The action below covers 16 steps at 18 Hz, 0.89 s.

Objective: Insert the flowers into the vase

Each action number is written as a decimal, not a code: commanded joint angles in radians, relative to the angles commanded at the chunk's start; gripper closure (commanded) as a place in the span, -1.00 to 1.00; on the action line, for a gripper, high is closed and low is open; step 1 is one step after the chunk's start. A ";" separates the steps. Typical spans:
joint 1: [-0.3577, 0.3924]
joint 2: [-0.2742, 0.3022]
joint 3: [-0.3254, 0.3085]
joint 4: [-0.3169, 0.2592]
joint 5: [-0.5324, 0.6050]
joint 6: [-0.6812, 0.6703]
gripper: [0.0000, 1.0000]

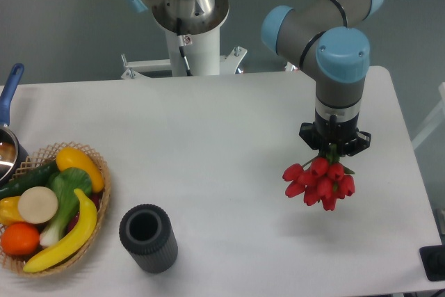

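The flowers [320, 181] are a bunch of red tulip buds hanging below my gripper [334, 149], buds toward the camera, green stems up between the fingers. The gripper is shut on the stems and holds the bunch above the table at the right. The fingertips are mostly hidden by the wrist and the buds. The vase [147, 237] is dark grey, ribbed, upright with its round mouth open, near the front edge left of centre. It stands far to the left of the gripper.
A woven basket [97, 165] with a banana, orange, pepper and other produce sits at the front left beside the vase. A pot with a blue handle [8, 88] is at the left edge. The robot base [191, 19] stands at the back. A dark object [434, 262] is at the right front corner.
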 joint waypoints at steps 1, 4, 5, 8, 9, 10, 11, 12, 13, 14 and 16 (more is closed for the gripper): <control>0.000 -0.002 0.000 0.000 0.002 0.000 1.00; 0.002 0.002 0.000 0.000 -0.003 -0.002 1.00; 0.002 0.002 -0.002 0.000 -0.003 -0.003 1.00; 0.002 0.002 -0.011 0.005 -0.009 0.000 1.00; -0.003 0.003 -0.011 0.011 -0.009 -0.002 1.00; -0.006 0.003 -0.009 0.020 -0.026 -0.012 1.00; -0.002 0.003 -0.009 0.035 -0.059 -0.023 1.00; 0.000 0.003 -0.008 0.054 -0.099 -0.046 1.00; 0.000 0.005 -0.008 0.076 -0.126 -0.067 1.00; 0.002 0.009 -0.008 0.095 -0.139 -0.078 1.00; 0.002 0.009 -0.003 0.117 -0.179 -0.093 1.00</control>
